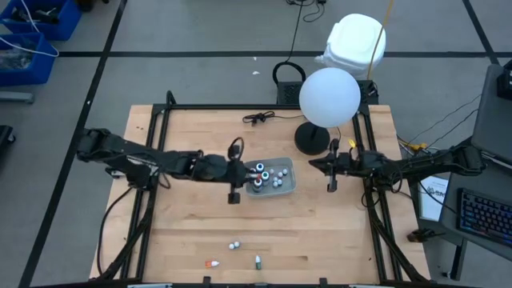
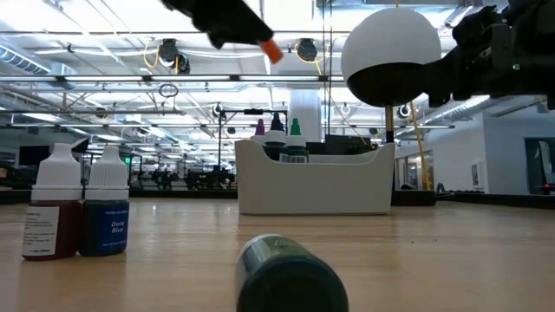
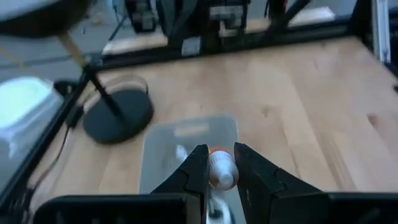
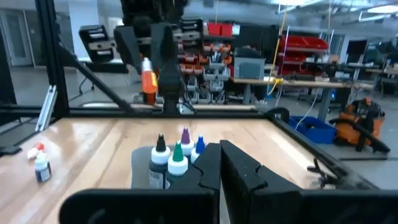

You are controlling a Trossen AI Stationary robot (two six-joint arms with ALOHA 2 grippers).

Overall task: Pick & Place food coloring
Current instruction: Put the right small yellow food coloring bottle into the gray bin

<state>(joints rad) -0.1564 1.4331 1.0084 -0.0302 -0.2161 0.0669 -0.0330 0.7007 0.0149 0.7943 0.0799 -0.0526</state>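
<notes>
L claw [image 3: 221, 163] hangs above the grey tray [image 3: 186, 134], its two dark wedge-shaped fingers clamped on a small orange food coloring bottle [image 3: 221, 169] w/ a rounded white cap; the right wrist view shows that orange bottle [image 4: 148, 81] lifted well clear of the wood. The tray is a pale, matte, rectangular plastic tub w/ rounded corners, sitting mid-worktop [image 1: 200, 224] on light, smooth wood planks. Inside it stand several dropper bottles [image 4: 176, 158]: dark cylinders w/ cone-shaped tips in black, teal, purple and blue, bunched at one end, plus tiny white-capped ones [image 1: 277, 179] beside them. R claw [image 1: 332, 171] waits off the tray's right side near the worktop edge, fingers pressed together, nothing in them. Near the front edge of the worktop lie more bottles: a white-capped pair [image 1: 234, 245], an orange one [image 1: 211, 263] and a green one [image 1: 258, 262] on its side. In the low view the pair stands upright and touching, one red [image 2: 54, 217], one labelled dark blue [image 2: 107, 215], and the green one [image 2: 290, 276] lies as a dark glossy cylinder, end-on. A round white lamp globe [image 1: 330, 97] on a black disc base [image 1: 312, 138] stands behind the tray.
</notes>
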